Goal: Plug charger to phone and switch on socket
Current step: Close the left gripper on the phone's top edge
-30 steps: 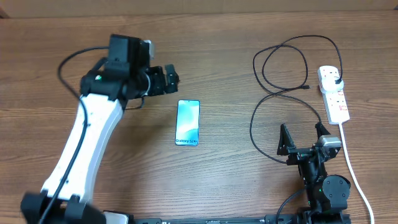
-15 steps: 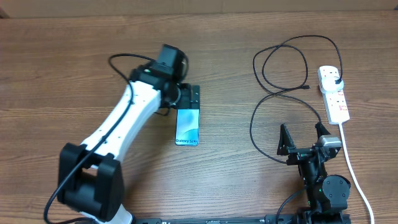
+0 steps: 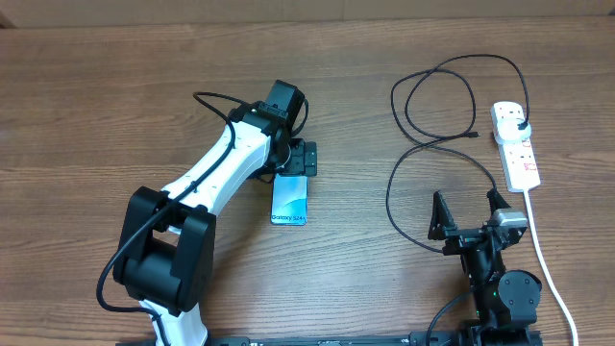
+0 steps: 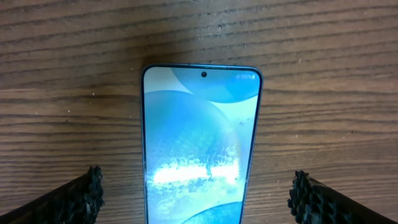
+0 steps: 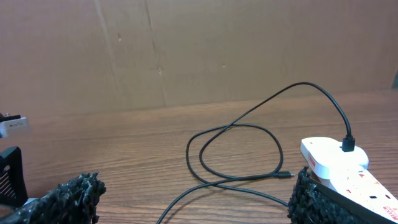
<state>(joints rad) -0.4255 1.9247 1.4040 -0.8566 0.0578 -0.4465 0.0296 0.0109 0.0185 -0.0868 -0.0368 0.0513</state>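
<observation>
Above phone [image 4: 200, 124], left claw [image 4: 198, 190] spread wide, empty

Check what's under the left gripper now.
The phone, screen up on the table. Overhead, the left gripper covers its far end; the left wrist view shows that end between the open fingers, which stand clear of both edges. Its underside is hidden.

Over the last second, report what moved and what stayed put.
The left arm swung in from the left; the left gripper now sits open astride the phone, not gripping it. The phone, charger, socket and right gripper kept their places.
</observation>
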